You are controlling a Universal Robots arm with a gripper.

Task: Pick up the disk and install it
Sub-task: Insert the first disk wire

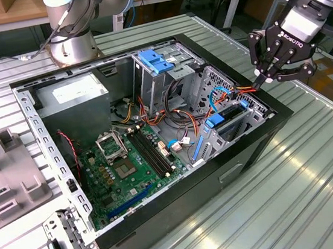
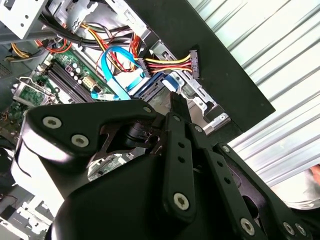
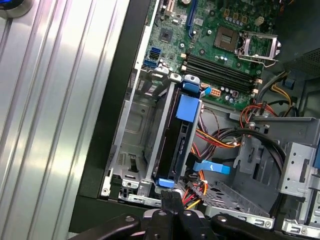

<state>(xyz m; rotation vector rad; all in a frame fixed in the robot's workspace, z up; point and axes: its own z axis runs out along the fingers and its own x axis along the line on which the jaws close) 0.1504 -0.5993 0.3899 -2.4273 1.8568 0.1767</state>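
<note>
The disk point(image 3: 180, 145) stands on edge in the drive cage point(image 3: 135, 150) at the corner of the open computer case point(image 1: 260, 143), its black body framed by blue rails, with a blue tab point(image 3: 188, 107) on its upper edge. Taking the cage as the landmark, the disk occupies the slot nearer the motherboard point(image 3: 225, 45); the slot nearer the case's black outer wall is bare metal. The disk's long axis runs along the cage, parallel to that wall, from the end by the motherboard to the end by the bundle of red, yellow and orange wires point(image 3: 197, 190).

The tool point(image 3: 171, 200) sits at that wired end, just beyond the disk's short edge and roughly in line with its length, so the disk lies straight ahead of the fingertips. In the first wrist view the fingers point(image 3: 176, 198) are pressed together with nothing between them, their tips just beside the blue rail end. In the exterior view the tool point(image 1: 261, 80) hovers above the cage's outer end, over the case rim, with the ribbed metal table point(image 1: 317, 166) beyond it.
</note>
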